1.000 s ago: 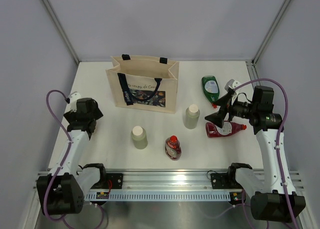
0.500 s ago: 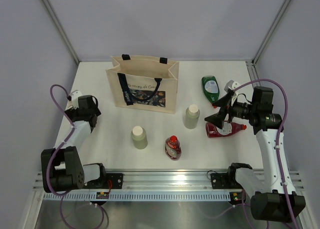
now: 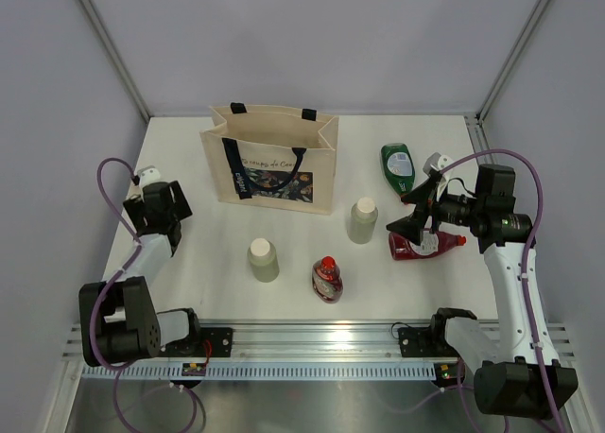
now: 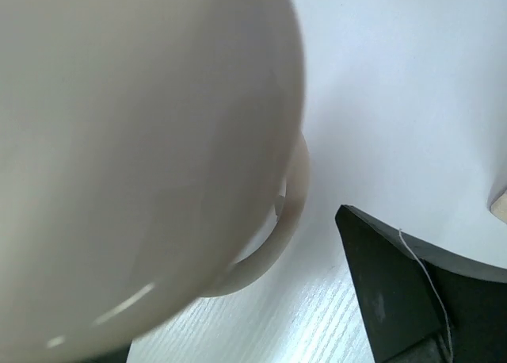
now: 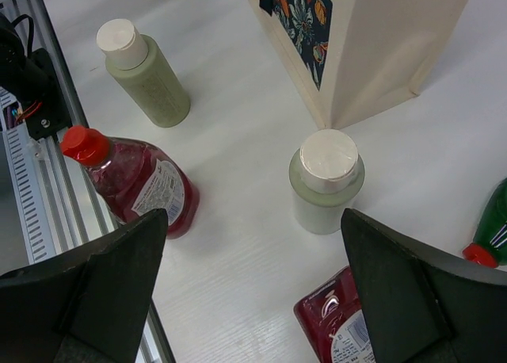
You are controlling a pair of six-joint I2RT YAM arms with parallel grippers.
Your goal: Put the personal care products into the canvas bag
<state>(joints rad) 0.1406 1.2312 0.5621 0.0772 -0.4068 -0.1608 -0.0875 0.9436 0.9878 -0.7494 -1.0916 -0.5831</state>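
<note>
Your right gripper [image 3: 416, 213] hangs with its black fingers spread wide and nothing between them, above the glossy red bottle [image 3: 427, 245] lying on the white table [image 3: 189, 253]. Just left of it stands a matte grey-green cylinder [image 3: 362, 220] with a flat cream cap. Its twin [image 3: 264, 260] and an upright red bottle [image 3: 327, 279] stand nearer. A dark green bottle [image 3: 398, 164] lies further off. The boxy canvas bag [image 3: 272, 164] stands open at the far middle (navy straps, floral print). Your left gripper [image 3: 156, 209] sits far left; its camera shows mostly a smooth cream blur, but its fingers are spread wide.
</note>
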